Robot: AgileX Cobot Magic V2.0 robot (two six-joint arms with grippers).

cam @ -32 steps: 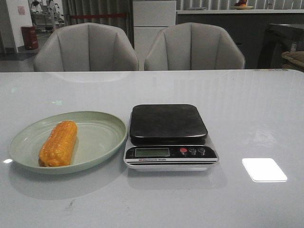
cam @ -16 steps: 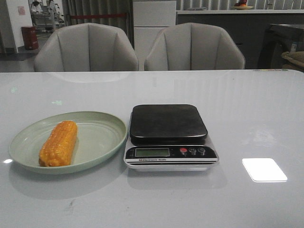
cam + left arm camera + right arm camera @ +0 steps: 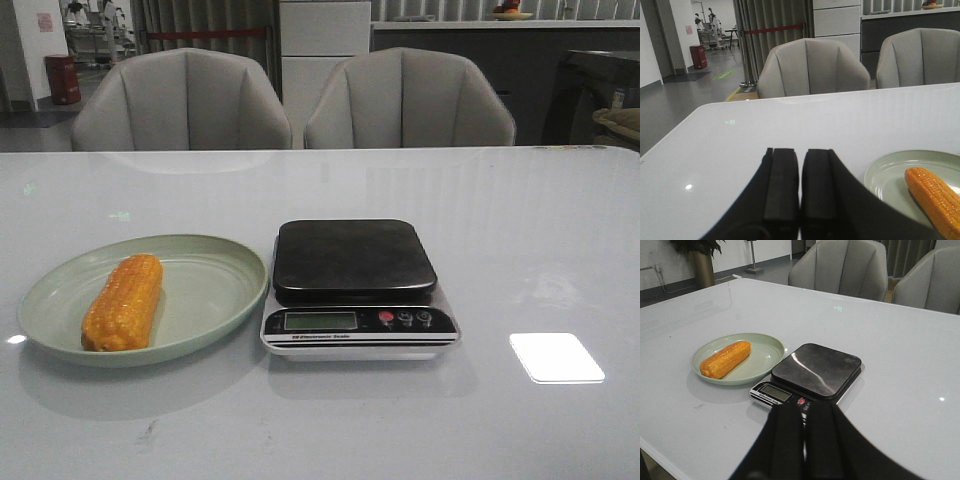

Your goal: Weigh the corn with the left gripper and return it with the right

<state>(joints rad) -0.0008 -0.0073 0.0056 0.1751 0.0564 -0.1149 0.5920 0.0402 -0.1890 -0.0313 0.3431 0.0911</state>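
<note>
The orange-yellow corn [image 3: 123,302] lies on a pale green plate [image 3: 215,290] at the left of the table. It also shows in the left wrist view [image 3: 936,200] and the right wrist view [image 3: 725,359]. A black-topped digital scale [image 3: 354,260] stands just right of the plate, its platform bare. Neither arm shows in the front view. My left gripper [image 3: 800,152] is shut and empty, well short of the plate [image 3: 885,177]. My right gripper [image 3: 805,407] is shut and empty, above the table in front of the scale [image 3: 816,369].
Two grey chairs [image 3: 180,100] stand behind the table's far edge. A bright square light reflection [image 3: 556,357] lies on the glossy white tabletop right of the scale. The scale's display and buttons [image 3: 404,318] face the front.
</note>
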